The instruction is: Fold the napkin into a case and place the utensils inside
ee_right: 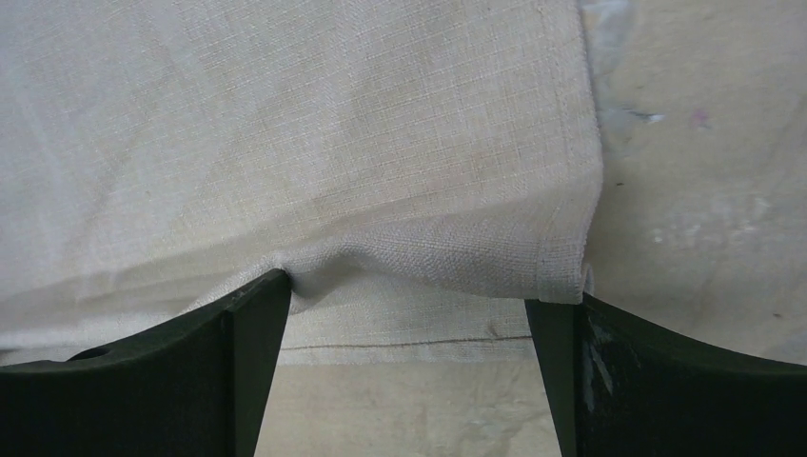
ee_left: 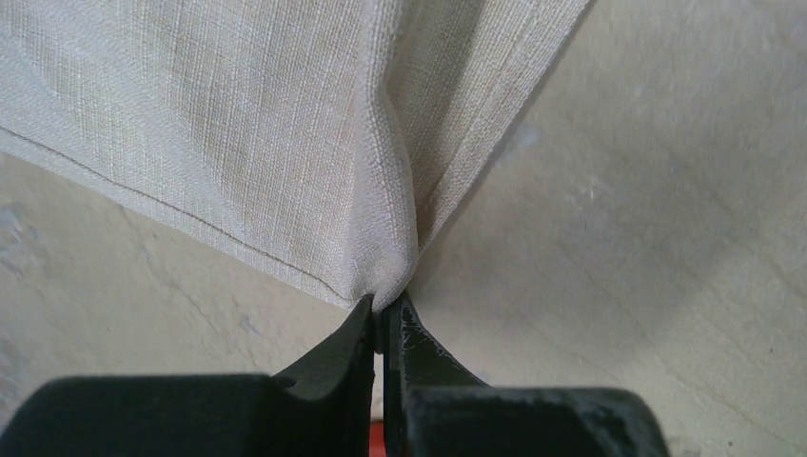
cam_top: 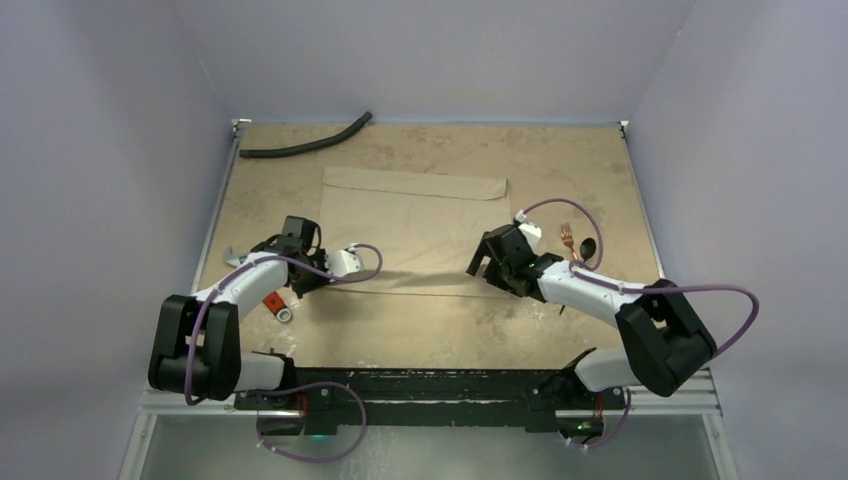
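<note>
The beige napkin (cam_top: 415,225) lies flat mid-table, its far edge folded over in a narrow band. My left gripper (cam_top: 318,272) is shut on the napkin's near-left corner; in the left wrist view the cloth (ee_left: 238,124) bunches into a pinched ridge at the closed fingertips (ee_left: 385,309). My right gripper (cam_top: 487,272) stands open at the near-right corner. In the right wrist view its fingers (ee_right: 247,324) straddle a raised hump along the napkin's (ee_right: 333,143) near edge. The copper fork (cam_top: 570,240) and dark-bowled spoon (cam_top: 588,247) lie right of the cloth, behind the right arm.
A long black curved hose (cam_top: 305,145) lies at the far left of the table. A small red-and-silver object (cam_top: 275,305) sits on the table under the left arm. Walls close in the table on three sides.
</note>
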Available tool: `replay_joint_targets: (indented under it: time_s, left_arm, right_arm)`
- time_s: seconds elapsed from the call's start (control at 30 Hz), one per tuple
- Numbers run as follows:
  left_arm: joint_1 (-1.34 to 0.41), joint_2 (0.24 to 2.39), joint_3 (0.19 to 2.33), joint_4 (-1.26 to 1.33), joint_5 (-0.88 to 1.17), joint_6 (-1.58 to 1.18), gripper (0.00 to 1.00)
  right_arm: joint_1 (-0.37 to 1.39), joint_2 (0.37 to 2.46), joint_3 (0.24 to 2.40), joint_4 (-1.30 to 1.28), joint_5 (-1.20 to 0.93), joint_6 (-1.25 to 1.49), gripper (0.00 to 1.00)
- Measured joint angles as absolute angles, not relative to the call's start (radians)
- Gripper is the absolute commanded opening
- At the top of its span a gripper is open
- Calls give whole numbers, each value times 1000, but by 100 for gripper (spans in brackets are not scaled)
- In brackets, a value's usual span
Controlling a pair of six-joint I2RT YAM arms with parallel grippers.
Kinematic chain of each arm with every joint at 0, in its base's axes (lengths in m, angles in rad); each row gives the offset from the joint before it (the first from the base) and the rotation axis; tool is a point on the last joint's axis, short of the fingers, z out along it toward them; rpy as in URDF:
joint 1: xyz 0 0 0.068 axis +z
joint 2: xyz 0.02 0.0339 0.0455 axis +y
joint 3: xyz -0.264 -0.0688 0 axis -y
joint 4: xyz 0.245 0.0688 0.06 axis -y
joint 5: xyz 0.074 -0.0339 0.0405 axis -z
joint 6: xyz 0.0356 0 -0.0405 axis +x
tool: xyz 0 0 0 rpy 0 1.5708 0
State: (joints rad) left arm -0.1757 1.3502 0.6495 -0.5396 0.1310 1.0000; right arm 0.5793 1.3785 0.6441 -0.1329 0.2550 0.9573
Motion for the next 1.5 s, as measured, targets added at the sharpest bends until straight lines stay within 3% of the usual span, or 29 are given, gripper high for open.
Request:
replay_joint_targets:
  time_s: [0.23,0.43,0.57,0.7,0.9,1.13,1.3,1.5]
  left_arm:
    - [-144,1276,623,-666,110,1039,4]
    - [-144,1270,623,-708,108,1032,32]
    - [-144,1252,623,-724,104,1023,43]
    - [-144,1234,627,-733,104,1006,46]
    - [-144,1223,649,-753,108,989,52]
    - [-144,1180,650,-790,108,996,40]
    - [-144,1198,645,-817,112,1015,45]
    - [-139,1178,645,-920,169,1097,51]
  right_arm:
    - [645,1386,646,-102,271,976,94]
    - [650,1300,610,-207,262,1002,97]
    - [650,1200,593,-337,274,1009,99]
    - [650,1151,594,-415,297,1013,98]
    - [682,1241,596,-431,300,1025,93]
    - [786,1230,581,-416,296,1077,61]
    - [806,1244,582,-415,297,1107,23]
    - [807,1274,619,-464,302,1120,8]
